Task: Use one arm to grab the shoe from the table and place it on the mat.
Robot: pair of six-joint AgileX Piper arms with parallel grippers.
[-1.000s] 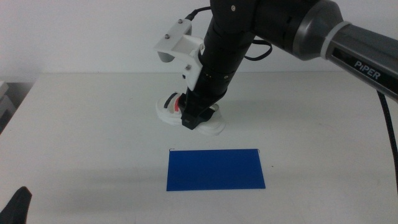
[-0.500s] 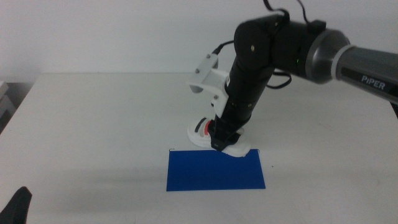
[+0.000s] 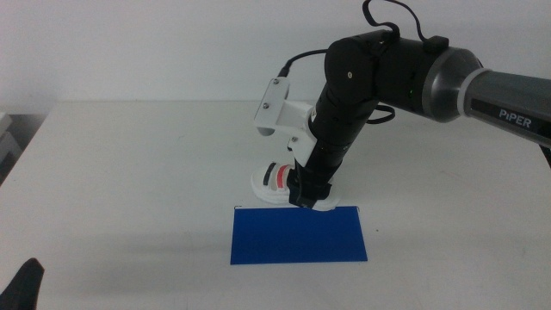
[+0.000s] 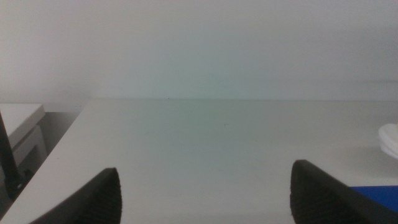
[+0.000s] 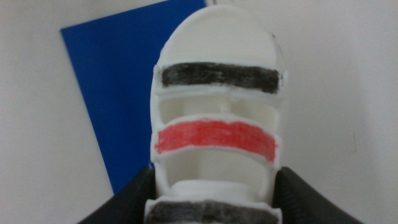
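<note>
The right arm (image 3: 405, 69) reaches in from the right, and its gripper (image 3: 306, 194) is shut on the white shoe (image 3: 274, 179) with black and red straps. It holds the shoe just off the table (image 3: 129, 172), right at the far edge of the deep-blue mat (image 3: 299, 234). In the right wrist view the shoe (image 5: 217, 124) fills the middle between the two dark jaws of the gripper (image 5: 211, 208), toe overlapping the mat (image 5: 118, 81). The left gripper (image 3: 24, 284) waits open at the bottom left corner; it is empty in its wrist view (image 4: 205, 199).
A white bracket (image 3: 280, 108) with a cable sits on the right arm's wrist above the shoe. In the left wrist view a bit of the shoe (image 4: 390, 138) and a mat corner (image 4: 376, 196) show at the side.
The right gripper has carried the shoe from farther back on the table toward me to the mat's far edge, then shifted slightly left. The left gripper has not moved.
</note>
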